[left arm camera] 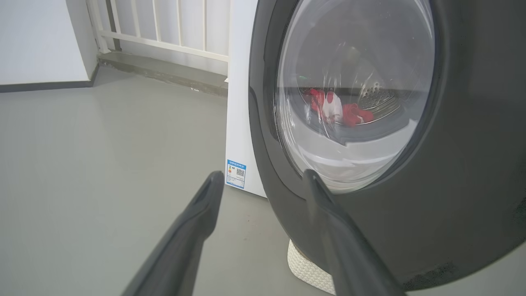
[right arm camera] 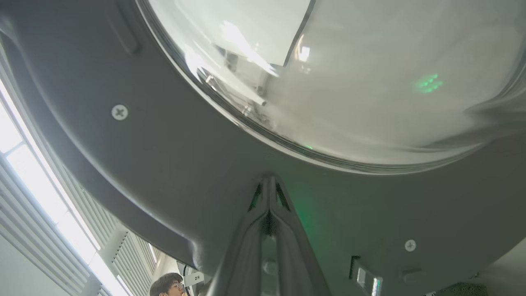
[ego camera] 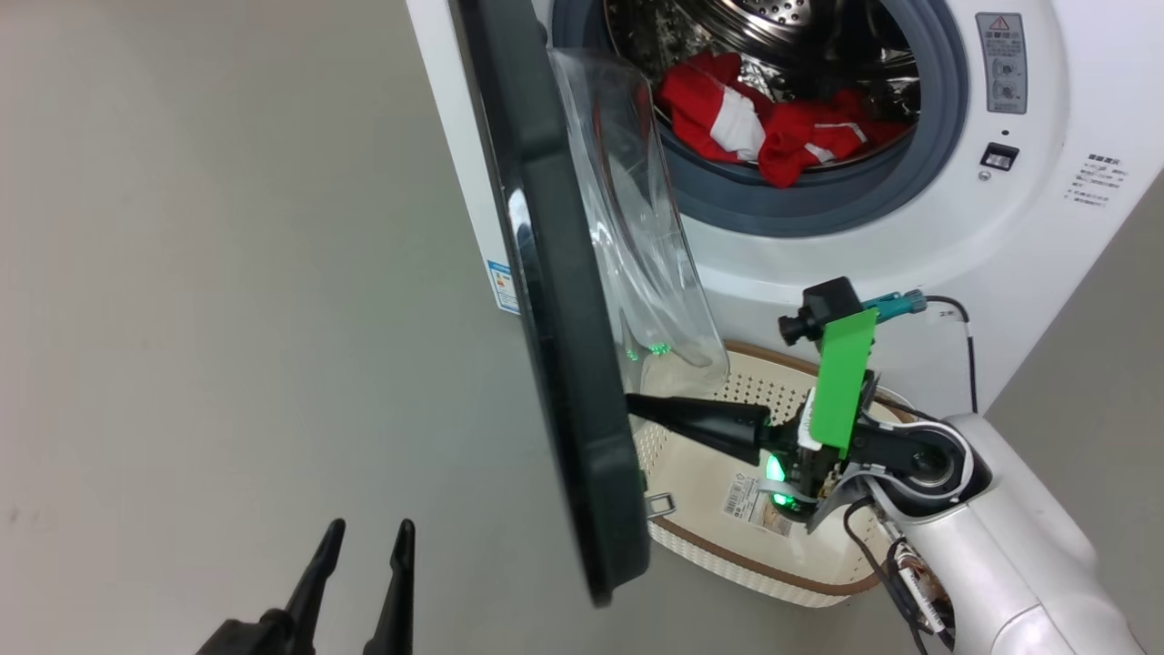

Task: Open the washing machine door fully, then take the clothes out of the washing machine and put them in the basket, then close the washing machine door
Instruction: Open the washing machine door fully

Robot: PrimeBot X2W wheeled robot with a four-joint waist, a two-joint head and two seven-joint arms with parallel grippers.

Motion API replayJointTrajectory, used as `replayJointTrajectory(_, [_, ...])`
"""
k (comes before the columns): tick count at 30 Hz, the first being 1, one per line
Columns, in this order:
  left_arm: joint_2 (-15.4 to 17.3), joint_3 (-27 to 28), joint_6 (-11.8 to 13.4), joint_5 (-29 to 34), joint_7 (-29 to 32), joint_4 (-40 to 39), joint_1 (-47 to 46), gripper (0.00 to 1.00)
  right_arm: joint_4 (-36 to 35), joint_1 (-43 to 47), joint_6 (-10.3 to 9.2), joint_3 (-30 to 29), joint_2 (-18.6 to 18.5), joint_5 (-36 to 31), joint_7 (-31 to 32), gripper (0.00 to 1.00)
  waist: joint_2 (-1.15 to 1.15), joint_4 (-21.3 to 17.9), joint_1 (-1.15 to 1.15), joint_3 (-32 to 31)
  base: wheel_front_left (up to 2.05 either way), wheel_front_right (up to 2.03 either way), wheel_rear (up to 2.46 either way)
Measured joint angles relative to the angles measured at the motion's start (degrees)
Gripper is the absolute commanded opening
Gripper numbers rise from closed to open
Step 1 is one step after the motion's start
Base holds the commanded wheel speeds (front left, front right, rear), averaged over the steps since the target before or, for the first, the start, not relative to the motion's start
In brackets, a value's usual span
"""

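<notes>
The washing machine [ego camera: 1028, 236] stands open, its door [ego camera: 555, 300] swung out edge-on with the clear glass bowl [ego camera: 637, 227] facing the drum. The red and white clothes [ego camera: 773, 118] lie in the drum, and show through the glass [left arm camera: 337, 109]. The basket [ego camera: 800, 573] sits on the floor below the opening, partly behind the door. My right gripper [ego camera: 634, 404] is shut, tips against the door's inner face [right arm camera: 164, 164] just under the glass; the tips [right arm camera: 269, 181] hold nothing. My left gripper [ego camera: 364, 537] is open, in front of the door's outer face [left arm camera: 452, 185].
Grey floor [ego camera: 227, 273] spreads left of the machine. A white railing [left arm camera: 164, 24] and wall stand behind it. A blue label [left arm camera: 236, 173] marks the machine's side. A person's head [right arm camera: 168, 285] shows low in the right wrist view. My right forearm [ego camera: 1000, 546] hangs over the basket.
</notes>
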Motion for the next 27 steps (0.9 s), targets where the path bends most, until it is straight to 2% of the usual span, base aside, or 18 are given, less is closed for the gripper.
replayJointTrajectory(7, [0.0,0.8,0.5,-0.3,0.0,-1.0,0.8,1.0,-1.4,0.0,0.0,5.9,0.2,3.7,-2.4,0.0,0.0,0.7,0.0,-0.4,0.0,0.0,0.0])
replayJointTrajectory(24, [0.0,1.8,0.9,-0.3,0.0,-1.4,1.6,1.0,-2.2,0.0,0.0,9.6,0.3,5.0,-6.0,0.0,0.0,0.7,0.0,-0.8,0.0,0.0,0.0])
replayJointTrajectory(25, [0.0,1.7,0.9,-0.3,0.0,-1.4,1.8,1.0,-2.2,0.0,0.0,9.6,0.3,4.9,-6.4,0.29,0.0,0.6,0.0,-0.8,0.0,0.0,0.0])
replayJointTrajectory(27, [0.0,1.7,0.9,-0.3,0.0,-1.4,1.9,1.0,-2.2,0.0,0.01,9.4,0.3,4.4,-7.3,0.93,0.0,0.6,0.0,-1.0,0.0,0.0,0.0])
